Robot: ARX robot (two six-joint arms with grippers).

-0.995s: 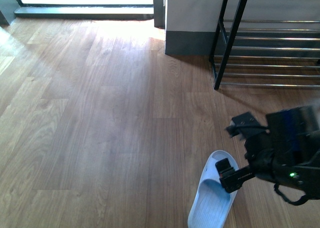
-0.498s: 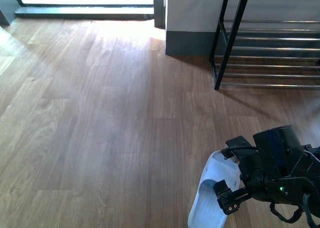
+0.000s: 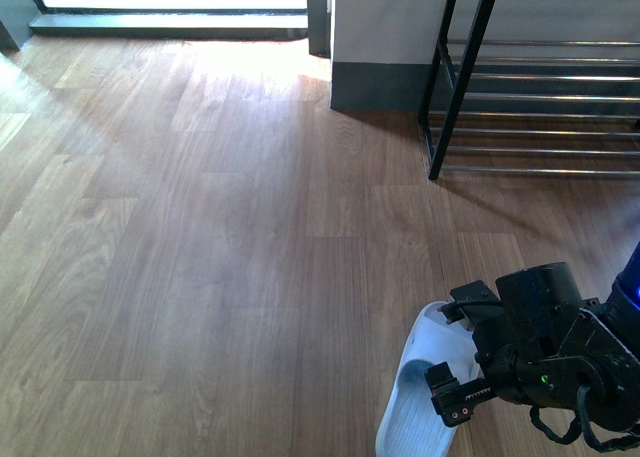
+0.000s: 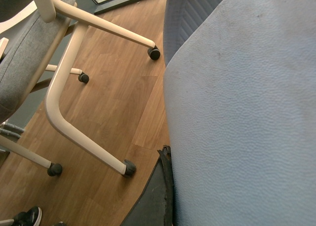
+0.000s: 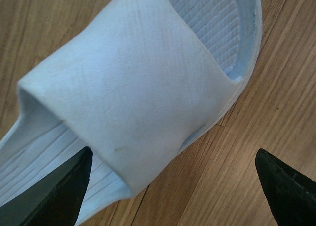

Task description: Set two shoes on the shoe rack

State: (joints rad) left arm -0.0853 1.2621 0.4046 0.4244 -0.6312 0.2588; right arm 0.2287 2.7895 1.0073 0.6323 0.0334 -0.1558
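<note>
Two shoes show: one is a pale blue slide slipper [image 3: 412, 409] lying on the wooden floor at the front right. My right gripper [image 3: 458, 352] hangs open just above it. In the right wrist view the slipper's wide strap [image 5: 133, 82] lies partly between the two dark fingertips [image 5: 69, 184], one tip over the footbed and the other over bare floor. The shoe rack [image 3: 462, 77], a black frame with chrome bars, stands at the back right with nothing on the tiers in view. My left gripper [image 4: 165, 154] is shut beside a large pale blue-grey surface [image 4: 247, 117] that I cannot identify.
A grey-and-white wall corner [image 3: 385, 57] stands left of the rack, and a bright doorway threshold [image 3: 170, 22] runs along the back. The left wrist view shows cream chair legs [image 4: 74, 132] on black feet and a dark sneaker [image 4: 29, 217] on the floor.
My right arm has come down and nearer, and its open gripper has settled over the slipper. The slipper itself has not moved.
</note>
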